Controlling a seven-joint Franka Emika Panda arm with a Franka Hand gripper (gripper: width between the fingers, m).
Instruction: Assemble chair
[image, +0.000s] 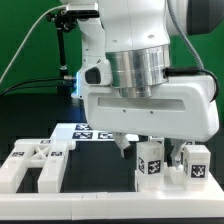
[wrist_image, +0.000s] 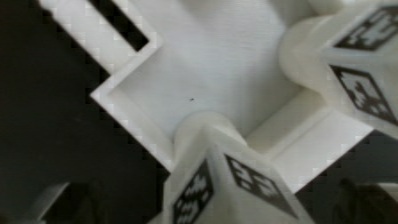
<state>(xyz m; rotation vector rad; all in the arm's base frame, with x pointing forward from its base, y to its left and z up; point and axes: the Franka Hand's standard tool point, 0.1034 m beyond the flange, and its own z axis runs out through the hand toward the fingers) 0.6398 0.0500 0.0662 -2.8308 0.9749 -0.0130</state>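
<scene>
The chair parts are matte white tagged pieces. In the wrist view a flat slab lies under the camera, with one blocky bar rising between my fingers and another bar beside it. My gripper is open, its dark fingers standing apart from the near bar on both sides. In the exterior view the gripper hangs low over a tagged upright block, with a second block to the exterior view's right. More tagged pieces lie at the exterior view's left.
The marker board lies on the black table behind the parts. A black stand with cables rises at the back on the exterior view's left. A green backdrop closes the rear.
</scene>
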